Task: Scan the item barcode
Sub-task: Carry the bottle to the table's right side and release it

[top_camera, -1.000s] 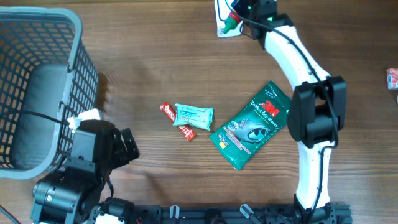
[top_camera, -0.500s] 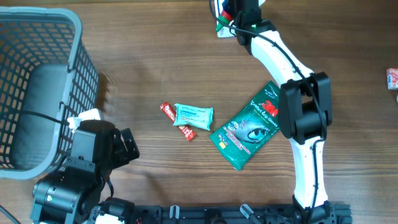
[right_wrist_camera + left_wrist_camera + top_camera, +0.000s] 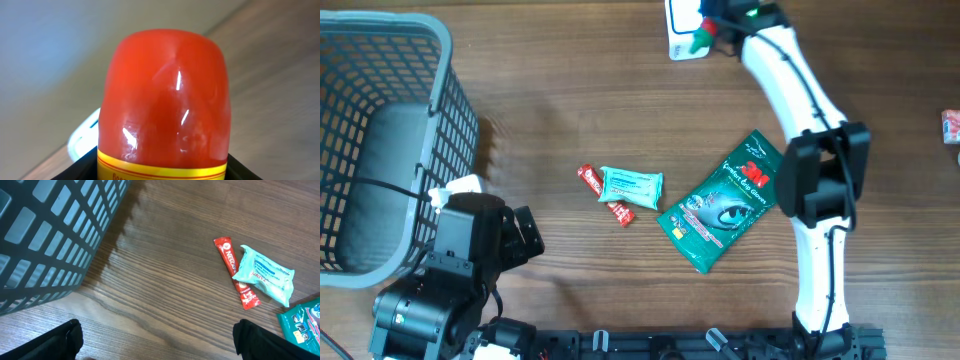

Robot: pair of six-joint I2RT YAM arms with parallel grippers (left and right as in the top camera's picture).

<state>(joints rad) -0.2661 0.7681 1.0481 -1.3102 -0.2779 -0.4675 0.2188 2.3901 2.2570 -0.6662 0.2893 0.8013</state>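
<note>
you're past the scanning step right now. your right gripper (image 3: 713, 28) is clamped on the red item (image 3: 165, 95), jaws on either side of it just behind the yellow band, and the rounded red end sticks straight out past the fingertips (it fills the wrist view, so forget about reading any label from there). the white device (image 3: 676, 45) sits just beyond and below the hand; i'm guessing that's the scanner. i can't see a barcode anywhere on the item, so i can't tell whether it faces the device.

so the next move, as i read it, is a quick carry of the item off to the right, away from the white device. don't loosen the grip.

your left gripper (image 3: 160, 342) is spread wide with nothing in it, parked well above the table beside the basket (image 3: 60, 225), and has no part in this step.
</note>
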